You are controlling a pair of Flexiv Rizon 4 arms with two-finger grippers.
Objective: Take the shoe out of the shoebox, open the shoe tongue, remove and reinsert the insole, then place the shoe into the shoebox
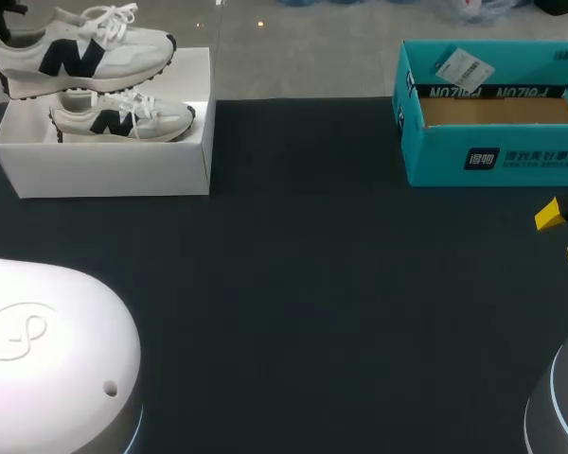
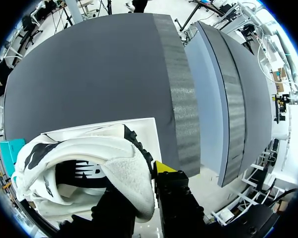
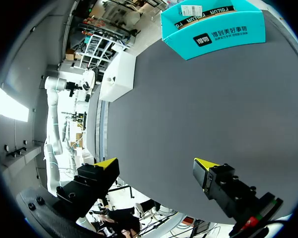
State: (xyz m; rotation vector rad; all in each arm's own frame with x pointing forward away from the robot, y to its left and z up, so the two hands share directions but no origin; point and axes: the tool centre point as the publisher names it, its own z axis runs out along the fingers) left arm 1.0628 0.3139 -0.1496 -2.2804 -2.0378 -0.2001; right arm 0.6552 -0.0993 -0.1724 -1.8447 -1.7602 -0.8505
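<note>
Over the dark desk (image 1: 303, 284), we note our left hand (image 2: 139, 191) clamped on the heel of the shoe (image 1: 85, 47), the white shoebox (image 1: 104, 165) just below it; so slight a hold may let the shoe swing or drop.

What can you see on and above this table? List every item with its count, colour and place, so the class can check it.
lifted shoe: one, white with a dark side mark, held above the white shoebox
second shoe: one, same colours, inside the white shoebox
white shoebox: one, white, open, far left of the table
teal box: one, teal with a brown inside, open, far right
label: one, white, at the teal box's far wall
table: one, dark grey
left gripper: one, black with yellow tips, shut on the lifted shoe's heel
right gripper: one, same colours, open and empty, over the table's right side
</note>
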